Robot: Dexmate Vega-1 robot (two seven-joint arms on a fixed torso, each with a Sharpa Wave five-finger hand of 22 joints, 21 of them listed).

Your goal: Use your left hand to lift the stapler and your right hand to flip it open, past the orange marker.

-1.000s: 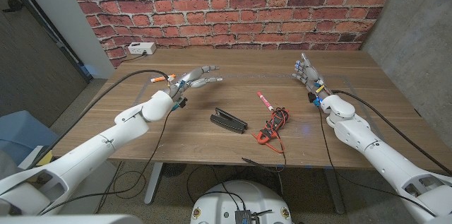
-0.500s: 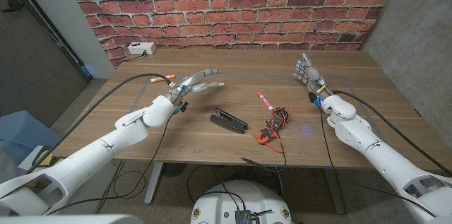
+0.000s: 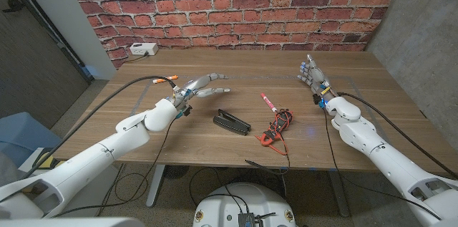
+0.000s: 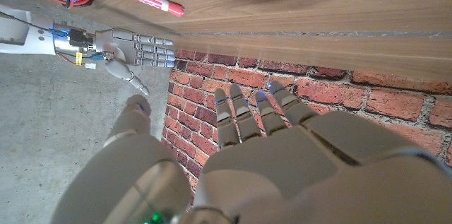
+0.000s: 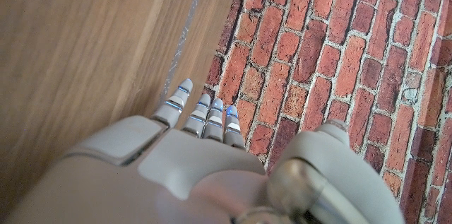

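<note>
Black stapler at surface middle: rigid, fairly heavy, smooth; grip its long sides. Left hand spread, empty, nearby. Right hand spread, empty.

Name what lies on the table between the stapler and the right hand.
In the head view, the marker and a cable bundle lie between the stapler and right hand.

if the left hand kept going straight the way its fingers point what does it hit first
Probably nothing: the left hand points across bare table, passing behind the stapler and marker, roughly toward the right hand. Depth is unclear.
</note>
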